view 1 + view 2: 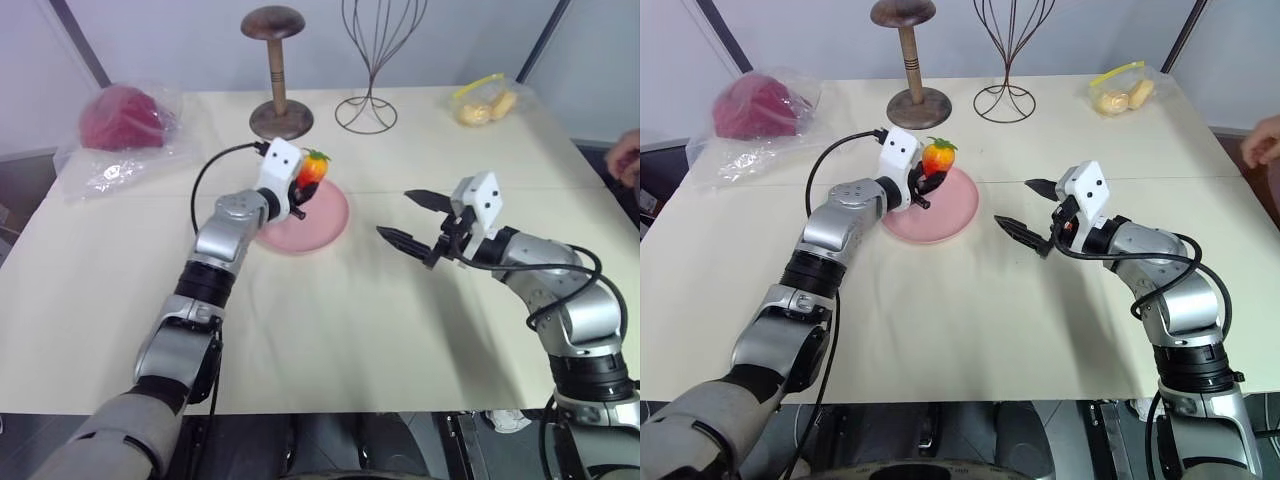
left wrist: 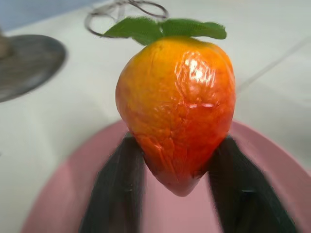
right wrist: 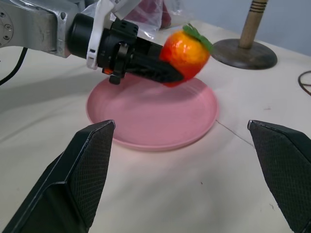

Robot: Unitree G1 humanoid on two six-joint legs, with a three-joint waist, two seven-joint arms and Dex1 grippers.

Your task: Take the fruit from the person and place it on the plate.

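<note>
Bright, even light falls from above on the pale table (image 1: 400, 330); shadows are soft and short. A white glare patch sits on the glossy fruit (image 2: 177, 114), which is fairly sharp in the left wrist view, while the plate (image 2: 272, 165) under it and the table's far edge blur

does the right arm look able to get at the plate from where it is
Probably yes: the right claw stands open beside the plate with bare table between them. The left claw holding the fruit above the plate could crowd it.
</note>
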